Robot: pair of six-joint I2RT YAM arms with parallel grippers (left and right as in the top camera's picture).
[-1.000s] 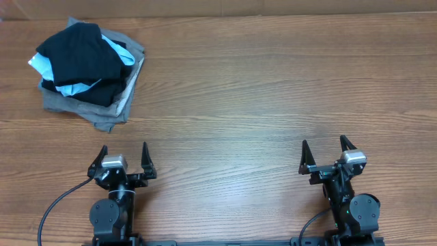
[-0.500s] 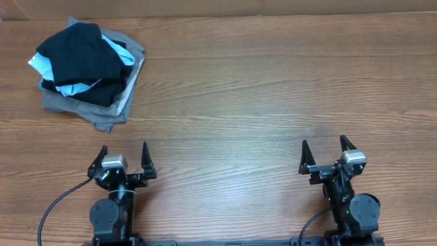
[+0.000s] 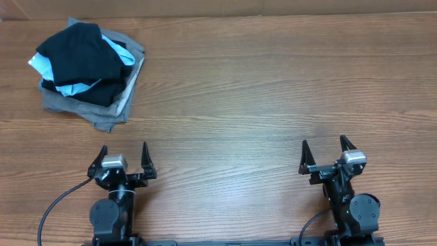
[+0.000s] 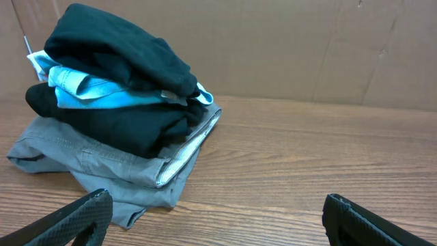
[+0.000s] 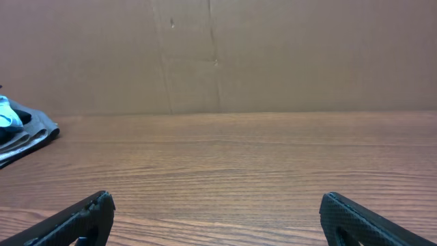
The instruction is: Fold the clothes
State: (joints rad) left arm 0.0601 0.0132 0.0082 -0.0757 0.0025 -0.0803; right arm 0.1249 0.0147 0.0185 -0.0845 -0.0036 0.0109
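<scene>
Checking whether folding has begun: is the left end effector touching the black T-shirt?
Apart. The overhead view shows bare table between the left end effector and the black T-shirt.

Lab: wooden table [image 3: 273, 82], cardboard backdrop [image 5: 307, 55]

We see a table [image 3: 273, 89] with a brown wood-grain top, smooth and faintly sheened. The black T-shirt [image 4: 116, 48] is soft, matt cloth. The light blue garment [image 4: 95, 92] is a smoother fabric, and the grey garment [image 4: 89, 167] is coarser, with stitched seams. The back wall [image 5: 273, 55] is dull brown cardboard. The left gripper [image 3: 124, 147] and right gripper [image 3: 323, 142] are matt black, probably plastic.
</scene>
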